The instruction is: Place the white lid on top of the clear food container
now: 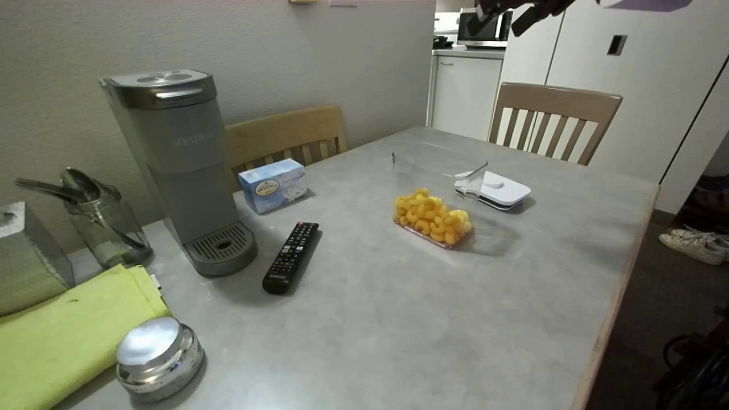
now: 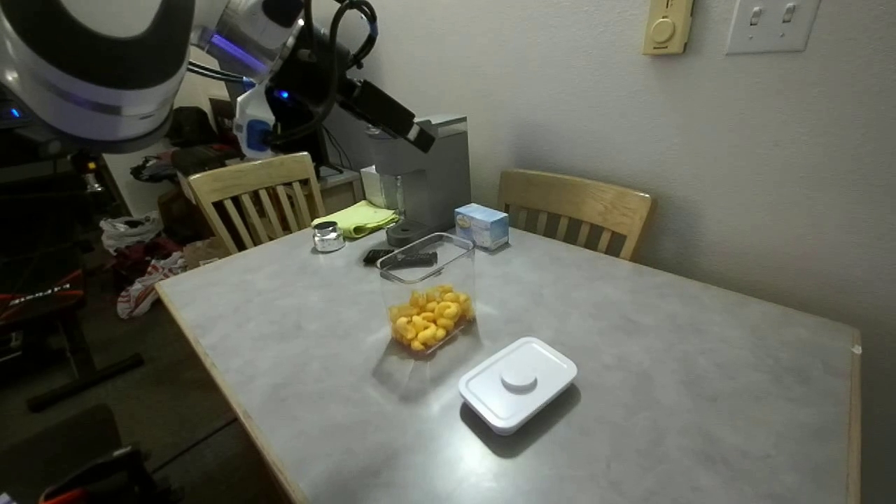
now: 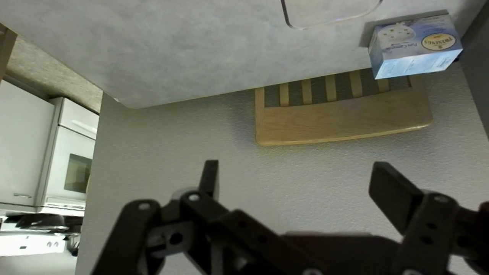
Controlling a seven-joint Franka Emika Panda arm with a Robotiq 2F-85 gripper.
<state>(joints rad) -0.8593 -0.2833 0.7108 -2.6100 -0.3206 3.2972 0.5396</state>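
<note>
Wrist view: your gripper (image 3: 296,181) has its jaws spread wide with nothing between them, and it points toward the wall (image 3: 183,145) and the chair (image 3: 344,124) rather than down. In an exterior view the lid (image 2: 516,386) lies flat on the table (image 2: 700,364), near the container (image 2: 455,271) but not touching it; the wrist view doesn't show it, so you'd probably be lining up the reach without that help.

Come down at this tilt and you may shove the lid instead of straddling its knob (image 2: 519,378). Swing across low and you could clip the container, since its clear plastic is hard to pick out, and tip the food (image 2: 430,318) out. The knob is round and low, so a shallow pinch might let the lid slip or twist; a twisted lid would likely catch a corner and sit crooked.

As for direction, the lid's knob faces up and neither end reads as a front. Its long axis looks to run roughly across the table, one end toward the wall, close to parallel with the container's long sides. You'd likely need little turning, just a level carry.
</note>
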